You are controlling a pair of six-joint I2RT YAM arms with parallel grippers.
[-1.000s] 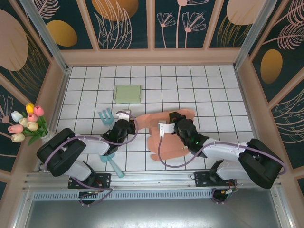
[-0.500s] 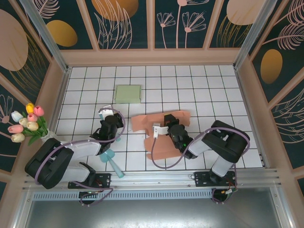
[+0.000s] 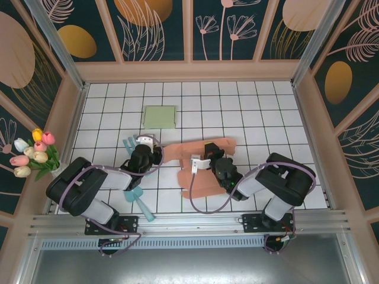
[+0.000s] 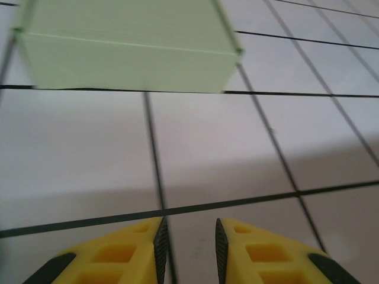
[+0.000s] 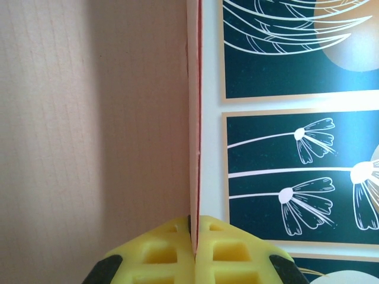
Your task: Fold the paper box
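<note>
Cardboard grip: the right tool [image 5: 194, 236] has its yellow pads [image 5: 160, 254] pressed together on the thin edge of a salmon panel of the paper box [image 5: 118, 118]; in the wrist view that panel stands upright and edge-on, with the patterned wall [image 5: 296, 148] behind it
Right arm: a second ago it reached in long and low from the right; it has since drawn in and bunched up close over the sheet, and the clamp has not let go. From above the right tool [image 3: 208, 151] sits at the sheet's far side
Paper box: it lies on the desk [image 3: 266, 118] a little right of centre, between the two tools. Its outline has shifted left but is about as wide as before, and the lobe that spread out to the right a second ago is still there
Left tool: its fingers [image 4: 188, 236] stand slightly apart with bare tile between them, holding nothing. It backed off to the left half a second ago and has come back beside the sheet's left flap [image 3: 144, 142]; whether it touches the flap I cannot tell
Teal fork [image 3: 129, 144]: just left of the left tool, unmoved
Green box [image 4: 124, 53]: farther out, ahead of the left tool, well apart from the sheet, unmoved
Meaning: one wall is probably being raised while the left tool returns to steady the flap; most folds look undone
</note>
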